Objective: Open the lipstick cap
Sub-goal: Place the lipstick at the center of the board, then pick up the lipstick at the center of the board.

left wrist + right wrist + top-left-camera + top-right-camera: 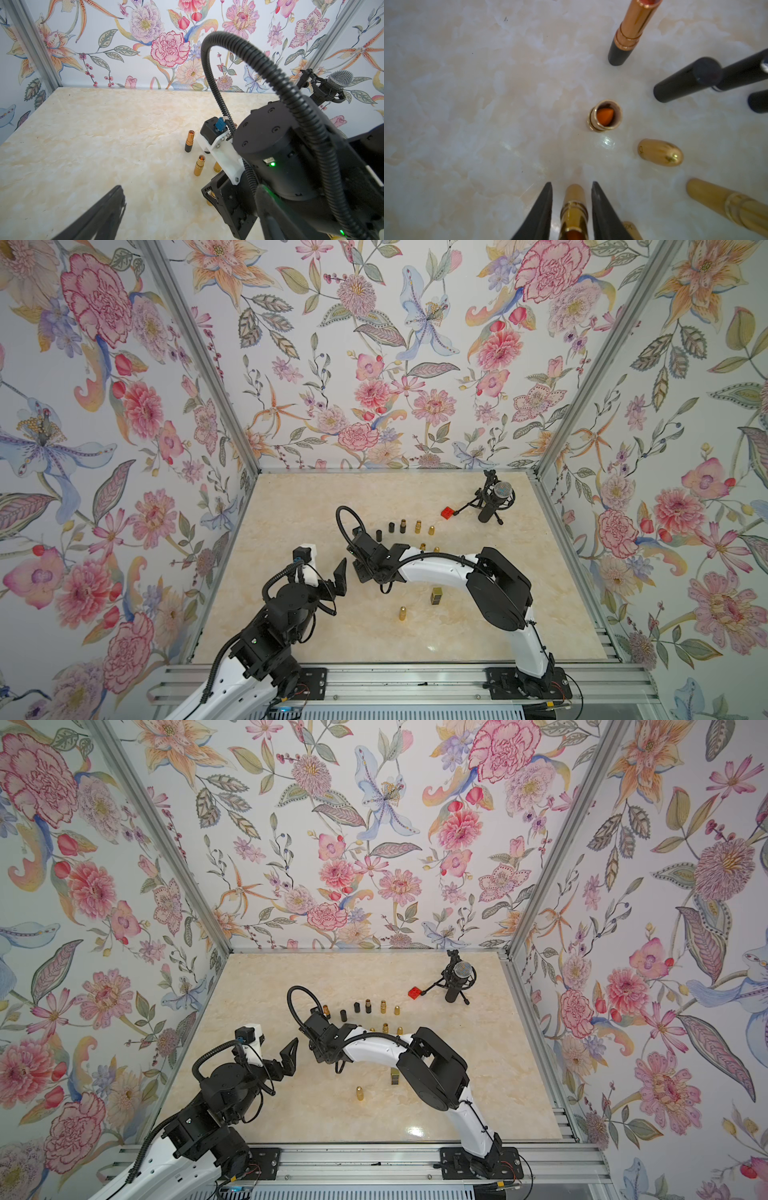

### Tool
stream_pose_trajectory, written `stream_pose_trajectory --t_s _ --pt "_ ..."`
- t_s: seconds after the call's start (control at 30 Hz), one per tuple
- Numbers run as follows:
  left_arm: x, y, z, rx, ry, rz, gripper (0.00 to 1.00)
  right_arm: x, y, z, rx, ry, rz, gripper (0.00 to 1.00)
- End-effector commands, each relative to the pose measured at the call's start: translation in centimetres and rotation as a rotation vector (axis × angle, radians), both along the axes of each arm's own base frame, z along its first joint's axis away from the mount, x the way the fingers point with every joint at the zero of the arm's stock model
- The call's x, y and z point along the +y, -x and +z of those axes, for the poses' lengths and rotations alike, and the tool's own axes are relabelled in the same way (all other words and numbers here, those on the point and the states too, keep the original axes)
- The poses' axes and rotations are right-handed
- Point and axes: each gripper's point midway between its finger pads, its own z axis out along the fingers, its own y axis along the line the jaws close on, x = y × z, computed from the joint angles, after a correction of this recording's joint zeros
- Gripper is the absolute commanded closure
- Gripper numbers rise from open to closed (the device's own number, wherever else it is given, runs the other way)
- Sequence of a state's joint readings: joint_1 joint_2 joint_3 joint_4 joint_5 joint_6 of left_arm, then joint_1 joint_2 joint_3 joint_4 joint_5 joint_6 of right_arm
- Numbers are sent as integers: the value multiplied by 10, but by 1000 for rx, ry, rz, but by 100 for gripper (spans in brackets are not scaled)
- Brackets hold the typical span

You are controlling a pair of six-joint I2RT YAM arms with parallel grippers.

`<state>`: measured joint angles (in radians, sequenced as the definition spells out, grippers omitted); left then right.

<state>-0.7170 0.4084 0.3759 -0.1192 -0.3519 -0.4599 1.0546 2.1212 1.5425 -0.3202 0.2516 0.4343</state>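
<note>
1. Left claw (pixel 190 187): fingers spread wide, holding nothing; it hangs above the marble table (pixel 291 506), just beside the right arm's wrist.
2. Right claw (pixel 572 182): points down at the table; its fingers (pixel 544 209) are slightly parted, with a thin gap on each side of what stands between them, so nothing is gripped.
3. Lipstick (pixel 574 207): gold, upright on the table between the right claw's jaws, touching neither; cap off, red-orange stick showing at its top.
4. Second open lipstick (pixel 605 115): gold, upright just beyond the right claw's fingertips; a black-based lipstick (pixel 623 45) stands farther beyond.
5. Gold domed cap (pixel 660 152): near, to one side of the right claw's fingertips; which lipstick it belongs to cannot be told; black tubes (pixel 685 83) stand beyond it.
6. Microphone (pixel 496 497) and red block (pixel 449 512): well apart from both claws, beyond the right claw on the side away from the left claw.
</note>
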Motion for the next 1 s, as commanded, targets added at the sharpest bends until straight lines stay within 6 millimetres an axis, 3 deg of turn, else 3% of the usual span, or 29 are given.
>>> stream_pose_trajectory --t_s 0.0,0.17,0.3,0.43,0.7,0.97 --pt "4 -2 8 -19 8 22 1 -1 2 17 -20 -23 -14 62" --pt "3 -2 10 -21 3 15 1 -10 5 59 -45 -75 -26 53" --pt "-4 -2 10 -19 -7 -25 1 -31 15 90 -41 -109 -31 50" --pt "-17 -3 6 -2 -25 -81 1 -57 34 109 -2 -121 -26 49" --pt "-52 1 -10 50 -16 -253 1 -103 89 108 128 -72 -19 48" --pt "-61 14 -13 89 -1 -325 1 -118 128 81 240 -54 -41 47"
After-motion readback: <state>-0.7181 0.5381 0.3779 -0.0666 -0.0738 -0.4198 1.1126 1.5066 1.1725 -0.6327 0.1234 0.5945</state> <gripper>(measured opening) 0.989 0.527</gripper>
